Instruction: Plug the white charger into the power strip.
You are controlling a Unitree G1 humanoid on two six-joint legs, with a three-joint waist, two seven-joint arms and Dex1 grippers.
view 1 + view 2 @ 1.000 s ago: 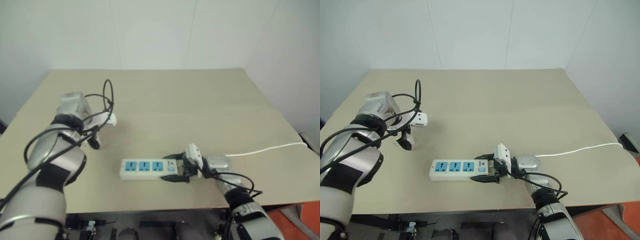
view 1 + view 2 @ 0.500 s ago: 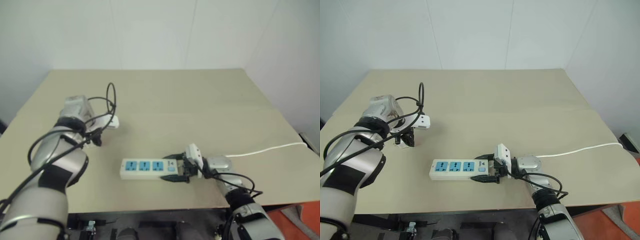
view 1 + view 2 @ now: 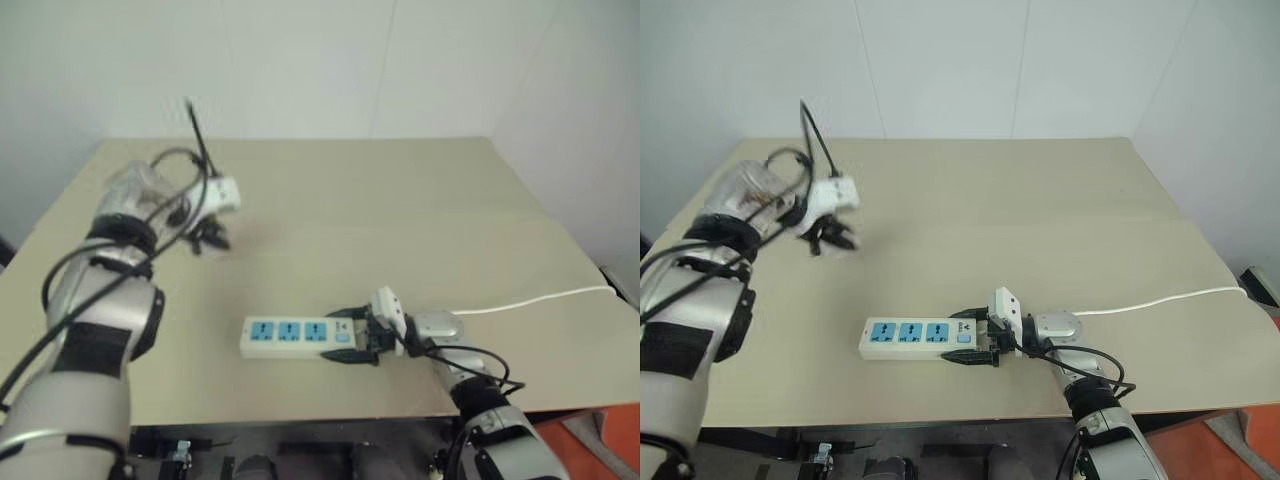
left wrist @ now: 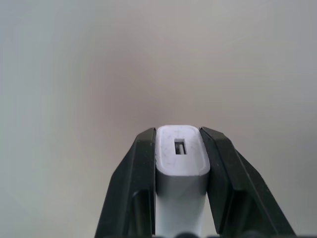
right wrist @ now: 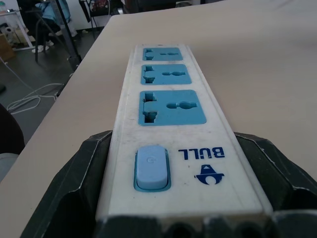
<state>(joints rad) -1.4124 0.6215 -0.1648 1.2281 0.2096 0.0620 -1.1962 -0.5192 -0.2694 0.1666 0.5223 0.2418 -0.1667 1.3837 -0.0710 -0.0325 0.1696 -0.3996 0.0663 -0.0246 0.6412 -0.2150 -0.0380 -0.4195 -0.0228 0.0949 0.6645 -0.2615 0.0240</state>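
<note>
Left wrist view, charger seemingly clamped, table bare

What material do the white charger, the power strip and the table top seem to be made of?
White charger: smooth matte plastic, probably; even grey-white face.
Power strip: hard white plastic, slightly scuffed, with moulded blue socket faces.
Table: matte beige board, perhaps laminate; no visible grain.

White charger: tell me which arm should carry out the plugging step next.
Left, probably. The left gripper is shut on the white charger, lifted off the table. The right gripper straddles the switch end of the power strip, steadying it, sockets free.
</note>
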